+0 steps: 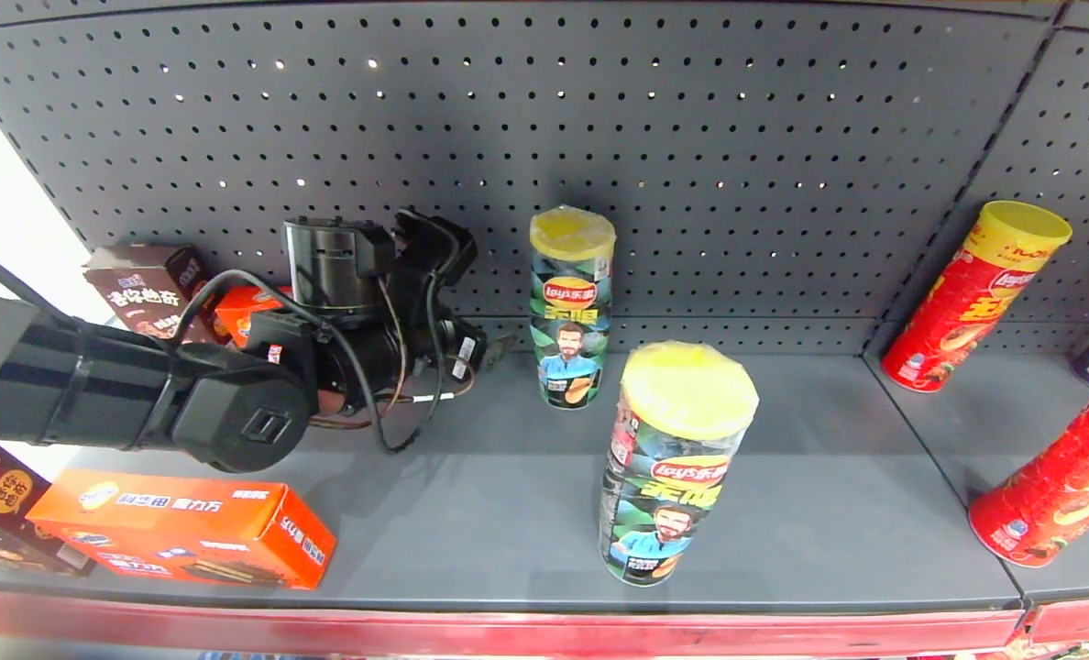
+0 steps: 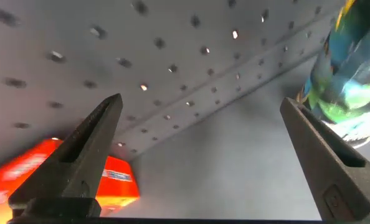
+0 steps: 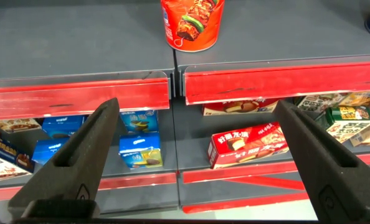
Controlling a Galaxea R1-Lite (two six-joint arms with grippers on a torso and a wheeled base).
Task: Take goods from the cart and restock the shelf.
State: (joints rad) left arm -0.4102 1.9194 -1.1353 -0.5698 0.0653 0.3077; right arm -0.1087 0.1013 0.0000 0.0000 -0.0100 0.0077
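Front chip can (image 1: 673, 458), green-printed with a yellow lid, stands upright near the shelf (image 1: 829, 513) edge; its twin (image 1: 570, 307) stands behind, beside the left gripper (image 2: 200, 102), fingers spread, empty. Right gripper (image 3: 197, 102) likewise spread.

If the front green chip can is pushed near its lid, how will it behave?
The front chip can is tall and narrow and stands upright, so it would probably tip. Once down, its round body would likely roll on the flat shelf.
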